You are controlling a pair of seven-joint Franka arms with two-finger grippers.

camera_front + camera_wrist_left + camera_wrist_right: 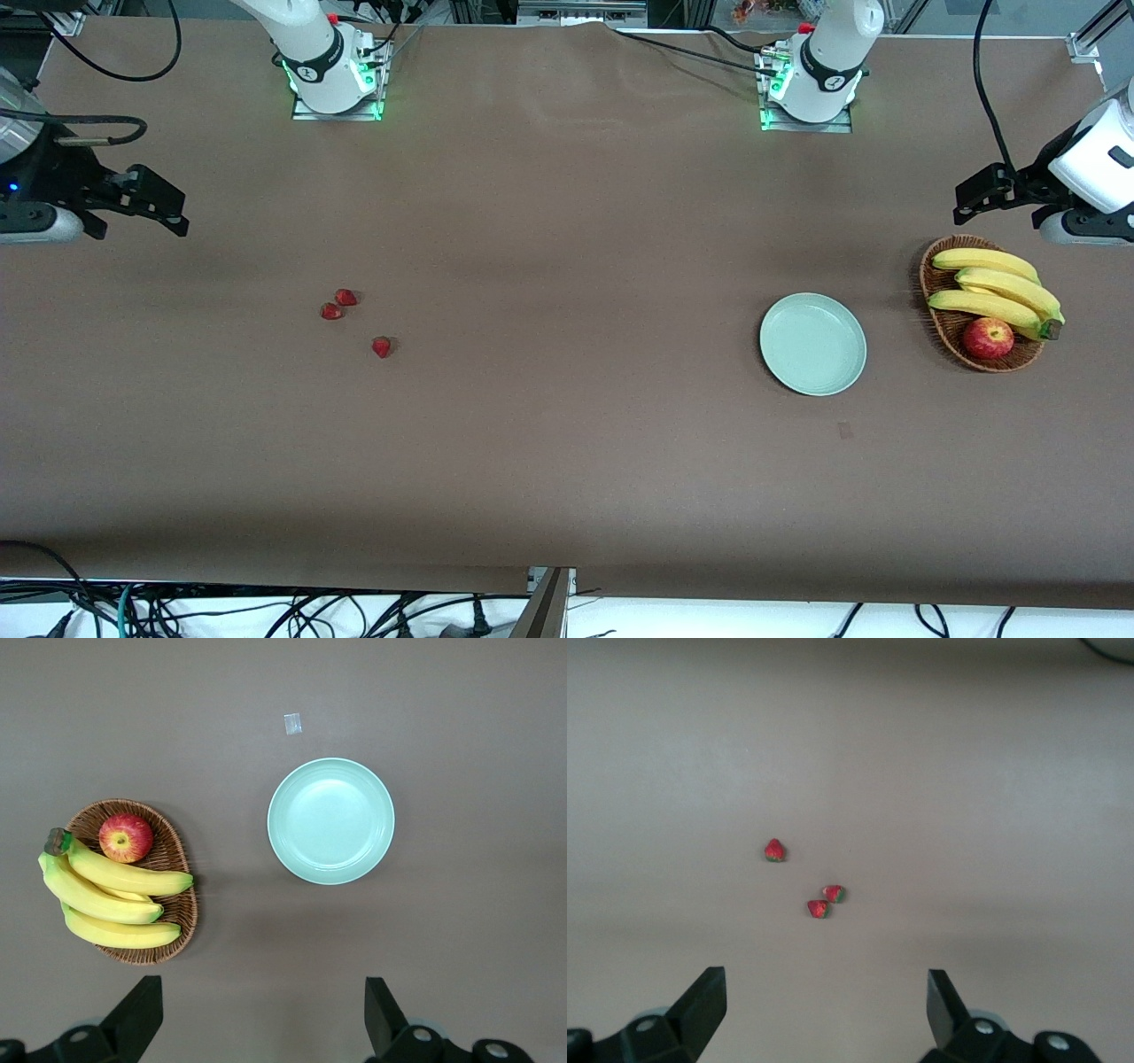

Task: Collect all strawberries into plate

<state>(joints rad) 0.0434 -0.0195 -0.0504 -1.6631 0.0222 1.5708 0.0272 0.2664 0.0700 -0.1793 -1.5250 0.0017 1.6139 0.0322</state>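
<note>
Three strawberries lie on the brown table toward the right arm's end: two close together [345,297] [330,311] and one [381,346] nearer the front camera. They also show in the right wrist view [774,850] [834,893] [819,909]. The mint-green plate [812,344] lies bare toward the left arm's end, also in the left wrist view [330,820]. My right gripper [177,213] [824,979] is open and empty, up in the air at its end of the table. My left gripper [970,199] [261,988] is open and empty, up over the table beside the basket.
A brown wicker basket [927,275] [177,850] holds bananas [997,283] [106,895] and a red apple [988,338] [125,837], beside the plate at the left arm's end. A small pale scrap [844,431] [292,723] lies near the plate.
</note>
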